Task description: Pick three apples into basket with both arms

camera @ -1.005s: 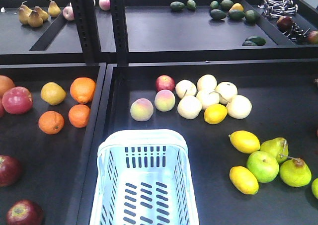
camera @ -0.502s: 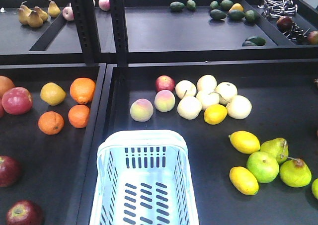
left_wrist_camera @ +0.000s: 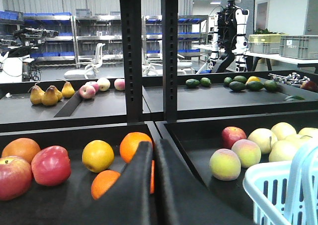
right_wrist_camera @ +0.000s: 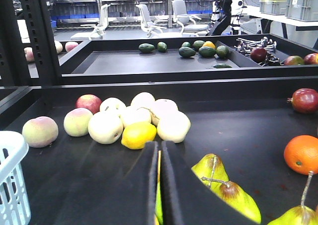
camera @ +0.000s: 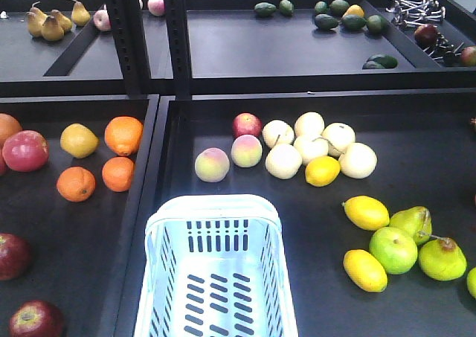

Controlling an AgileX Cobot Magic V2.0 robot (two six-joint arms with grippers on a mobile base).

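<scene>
Two dark-red apples lie at the near left of the left tray, one at the frame edge and one in the bottom corner. The pale blue-white basket stands empty at the front middle; its rim also shows in the left wrist view as basket and in the right wrist view as basket. My left gripper is shut and empty, above the left tray with oranges beyond it. My right gripper is shut and empty, over the lemons and pears. Neither gripper appears in the front view.
Oranges, a yellow fruit and a pink-red apple fill the left tray. Peaches, pale fruit, lemons and green pears lie in the right tray. A black divider separates the trays. A dark-red fruit sits far right.
</scene>
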